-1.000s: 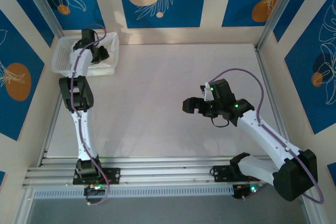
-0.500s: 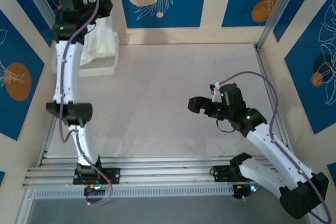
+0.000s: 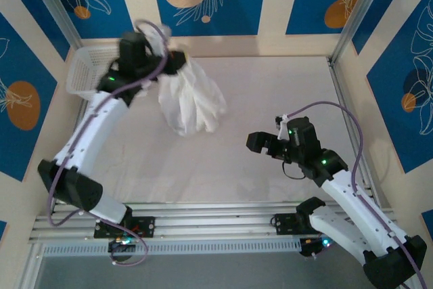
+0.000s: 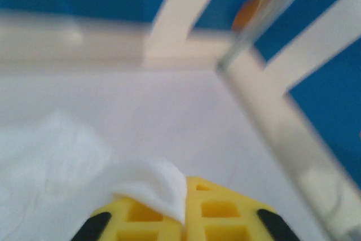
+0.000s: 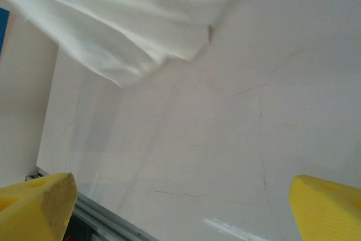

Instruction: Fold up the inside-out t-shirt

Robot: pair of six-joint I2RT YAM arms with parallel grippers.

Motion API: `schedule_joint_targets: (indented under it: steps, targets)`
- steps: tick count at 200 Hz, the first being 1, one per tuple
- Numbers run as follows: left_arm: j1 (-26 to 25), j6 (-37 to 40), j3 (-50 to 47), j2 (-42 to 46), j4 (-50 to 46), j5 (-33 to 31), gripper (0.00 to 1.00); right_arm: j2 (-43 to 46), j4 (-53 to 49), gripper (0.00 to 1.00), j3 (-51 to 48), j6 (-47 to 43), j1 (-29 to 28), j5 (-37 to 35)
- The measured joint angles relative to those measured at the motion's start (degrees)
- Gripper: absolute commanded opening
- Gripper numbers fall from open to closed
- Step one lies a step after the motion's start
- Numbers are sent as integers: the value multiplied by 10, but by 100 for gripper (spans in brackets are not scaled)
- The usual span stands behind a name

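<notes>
Your left end effector (image 3: 170,57) has swung out from the white plastic mesh basket (image 3: 84,72), pinching the wrinkly white fabric t-shirt (image 3: 193,99), now dangling bunched above the pale table (image 3: 284,86); with the right end effector (image 3: 260,143) spread wide, you're still fetching, so next lay it flat.

Overhead onto table (image 3: 270,99), close wrist views, blurred left perhaps sharing t-shirt (image 4: 149,184)

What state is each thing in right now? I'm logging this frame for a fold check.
t-shirt: bunched, hanging from the left gripper.
left gripper: shut on the t-shirt.
right gripper: open, holding nothing.
mesh basket: upright, in the table's far-left corner.
</notes>
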State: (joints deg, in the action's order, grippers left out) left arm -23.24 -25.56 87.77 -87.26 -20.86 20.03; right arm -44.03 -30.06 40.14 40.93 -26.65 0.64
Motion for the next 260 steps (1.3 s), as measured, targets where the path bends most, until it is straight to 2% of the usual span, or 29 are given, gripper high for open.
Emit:
schedule_joint_targets:
  steps: [12,21,35,50,70,80,97,116,124,142,165,189,225,229,233,241,250,260]
  targets:
    - [-41,-8,-72,-16,18,2,22,0,0,96,-7,2,1,1]
    - [-81,-10,-108,-29,26,5,30,-2,0,96,-9,6,1,2]
    - [-148,-5,-128,-50,37,8,41,-8,1,96,-9,11,2,0]
    - [-205,-3,-145,-57,67,5,47,-4,1,94,-10,24,2,-14]
    - [-228,-10,-190,-29,115,-8,51,45,15,87,-33,47,2,-45]
    - [-223,-8,-209,-10,123,-27,53,75,17,87,-46,58,2,-57]
    - [-213,13,-231,37,126,-79,61,88,21,84,-49,63,2,-65]
    - [-197,22,-239,90,116,-143,61,34,36,84,-42,65,-12,-58]
    - [-175,19,-239,108,112,-159,61,-7,45,84,-36,65,-28,-52]
    - [-99,-1,-257,127,115,-165,61,-119,80,86,-12,64,-78,-50]
    - [-10,-33,-329,132,116,-168,61,-255,149,88,19,65,-118,-30]
    - [7,-50,-384,124,103,-162,61,-354,221,90,44,61,-139,-19]
    - [44,-81,-399,86,111,-133,62,-453,251,87,131,26,-174,-33]
    - [50,-86,-399,80,113,-129,63,-460,254,84,141,23,-177,-38]
    - [54,-89,-399,72,117,-126,63,-467,256,78,150,15,-180,-43]
    - [61,-97,-399,59,123,-120,63,-480,259,55,166,5,-184,-57]
    - [64,-105,-399,41,132,-112,63,-495,259,22,183,-6,-186,-71]
    - [65,-116,-398,19,142,-103,64,-511,255,5,200,-17,-186,-87]
